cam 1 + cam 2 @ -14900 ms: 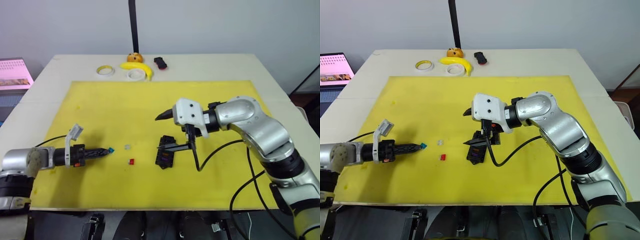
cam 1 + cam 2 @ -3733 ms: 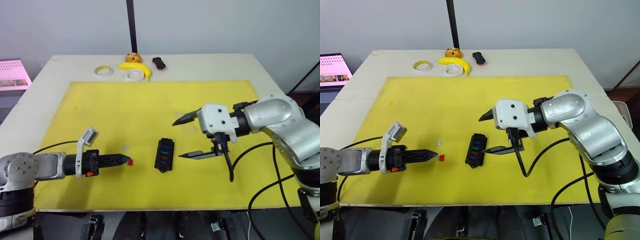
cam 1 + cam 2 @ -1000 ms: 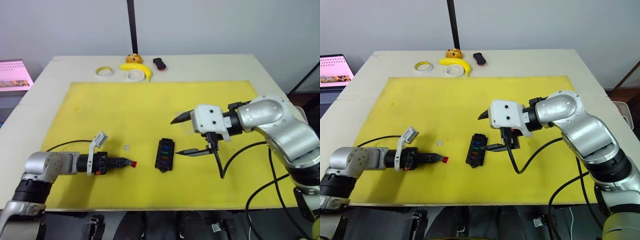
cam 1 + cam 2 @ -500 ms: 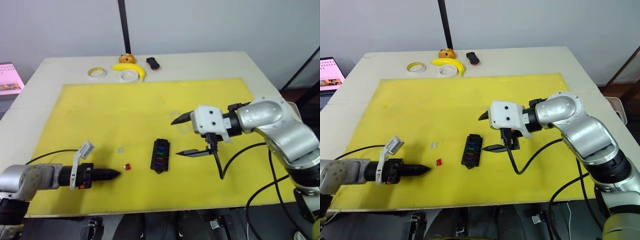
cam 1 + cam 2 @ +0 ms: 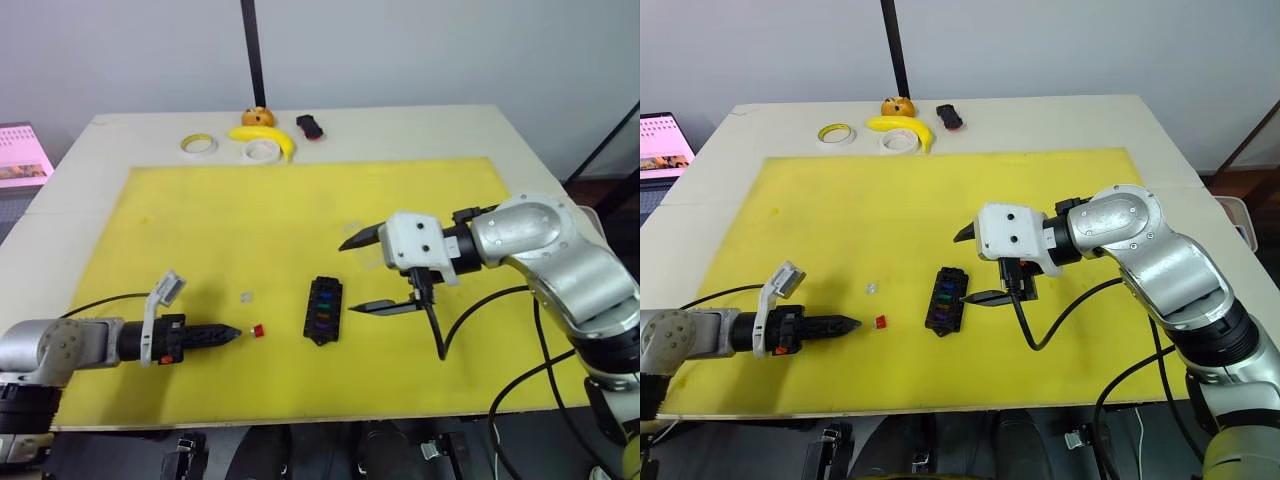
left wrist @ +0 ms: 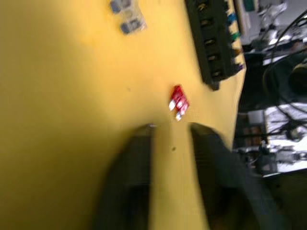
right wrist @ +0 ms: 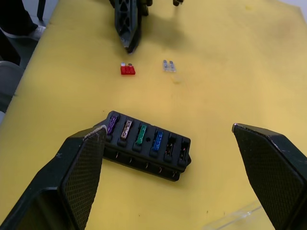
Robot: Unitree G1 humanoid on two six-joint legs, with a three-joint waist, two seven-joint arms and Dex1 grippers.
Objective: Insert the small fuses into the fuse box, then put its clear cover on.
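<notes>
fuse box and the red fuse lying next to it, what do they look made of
The fuse box looks like matte black moulded plastic, judging by its ribbed, sharp-edged slots. The red fuse seems to be glossy, translucent-looking red plastic with two small silvery, probably metal, blades at one end.

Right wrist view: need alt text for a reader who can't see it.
A small black rectangular fuse box lies on a yellow mat between the right end effector's wide-open black fingers, four of its six slots holding coloured fuses. Beyond it lie a loose red blade fuse and a grey-clear fuse.
</notes>
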